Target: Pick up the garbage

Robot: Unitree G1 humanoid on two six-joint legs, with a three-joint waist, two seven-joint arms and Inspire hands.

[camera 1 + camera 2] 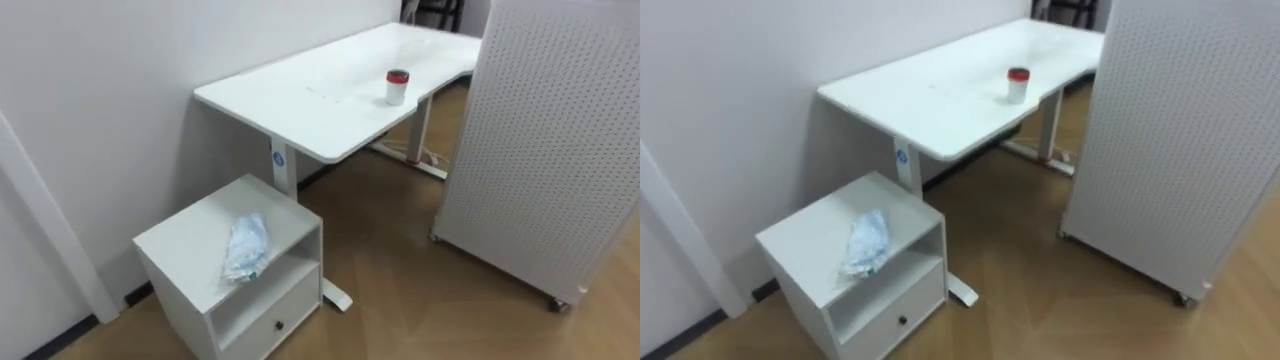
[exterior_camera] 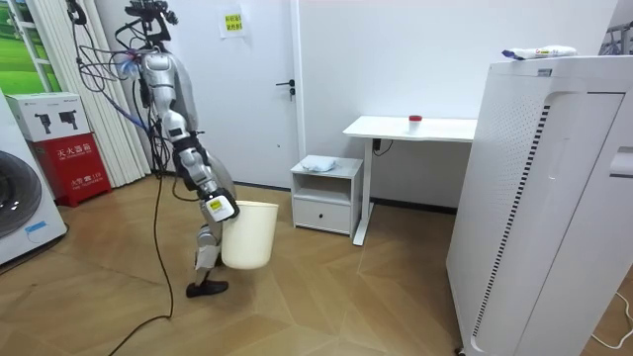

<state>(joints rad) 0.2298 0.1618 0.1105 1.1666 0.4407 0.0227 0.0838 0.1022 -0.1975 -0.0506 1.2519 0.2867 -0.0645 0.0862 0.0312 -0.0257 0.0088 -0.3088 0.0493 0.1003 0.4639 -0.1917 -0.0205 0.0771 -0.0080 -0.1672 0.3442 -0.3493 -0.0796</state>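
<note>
In the room view the robot stands on the wooden floor [image 2: 326, 297], well apart from the furniture. Its right hand [image 2: 216, 206] is at the rim of a cream bin [image 2: 247, 235], but I cannot tell how the fingers sit. Nearest in the eye views is a white cabinet [image 1: 190, 235], where a crumpled plastic bag [image 1: 246, 246] lies at the middle of the top's front edge. Beyond it, the white desk [image 1: 300, 100] stands against the wall [image 1: 120, 80], and a red-lidded cup [image 1: 397, 87] stands upright near the desk's front edge. A perforated white panel [image 1: 540, 150] stands to the right.
</note>
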